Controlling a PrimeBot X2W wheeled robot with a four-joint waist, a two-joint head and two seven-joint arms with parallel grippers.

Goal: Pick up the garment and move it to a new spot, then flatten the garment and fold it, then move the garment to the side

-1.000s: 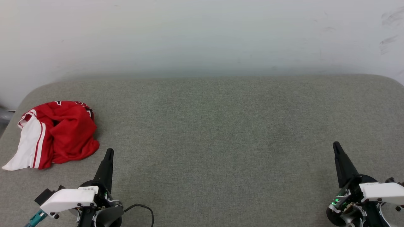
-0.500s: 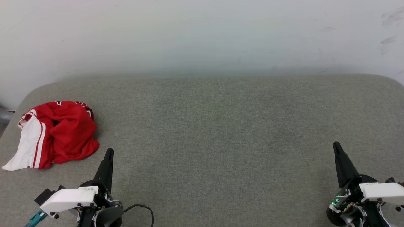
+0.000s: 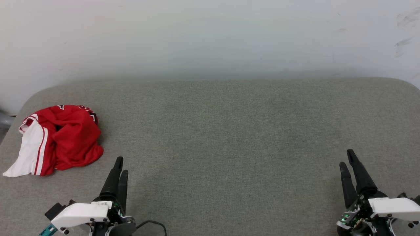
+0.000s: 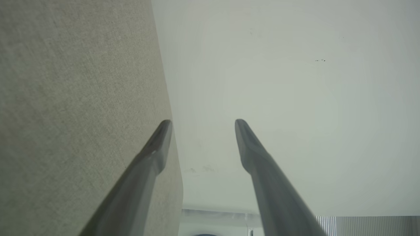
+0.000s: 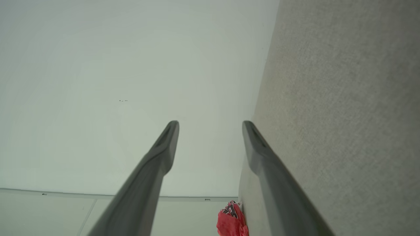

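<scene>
The garment point(image 3: 62, 139) lies crumpled near the left end of the grey fabric surface point(image 3: 229, 131), red with a white red-striped sleeve hanging toward the front. It also appears small and far off as the garment point(image 5: 231, 219) in the right wrist view. My left gripper point(image 3: 121, 165) hovers low at the front, to the right of and nearer than the garment, apart from it. Its own view shows the left gripper point(image 4: 202, 122) open and empty. My right gripper point(image 3: 346, 158) is at the far front right; the right gripper point(image 5: 210, 123) is open and empty.
A pale wall point(image 3: 210, 32) rises right behind the surface. The surface's rounded left edge point(image 3: 19, 108) runs close to the garment. A black cable point(image 3: 152, 223) loops by my left wrist. Bare fabric stretches between the two grippers.
Both grippers have opened, so each now shows two separate fingers instead of one, and both sit slightly lower in the head view. The garment has not moved.
</scene>
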